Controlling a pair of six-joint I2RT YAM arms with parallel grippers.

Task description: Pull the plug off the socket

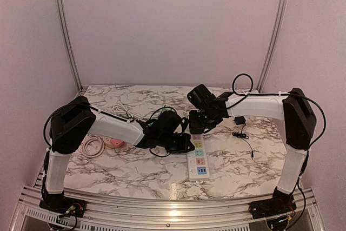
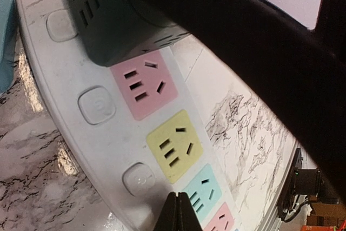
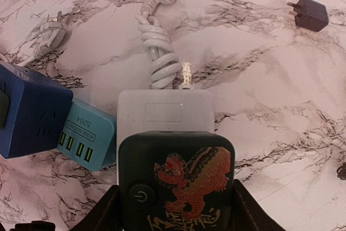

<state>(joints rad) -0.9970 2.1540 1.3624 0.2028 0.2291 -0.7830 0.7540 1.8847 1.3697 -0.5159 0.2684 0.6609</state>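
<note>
Marble surface (image 1: 248,160); right hand (image 3: 175,212) clasps the plug (image 3: 178,177) directly beneath it. The strip (image 2: 108,150) runs nearward, and the clenched left hand (image 2: 175,213) seems to pin it.

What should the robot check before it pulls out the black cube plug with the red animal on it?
1. That the black cube plug with the red animal picture sits in the white power strip: ok, it is plugged in.
2. That the right gripper has a finger on each side of the plug: ok.
3. That the grip on the plug is tight: cannot tell.
4. That the left gripper holds the strip down: cannot tell. Its shut tips are at the strip's edge, but pressing is not visible.
5. That the white coiled cord is off the plug: ok, it lies past the strip's end.
</note>
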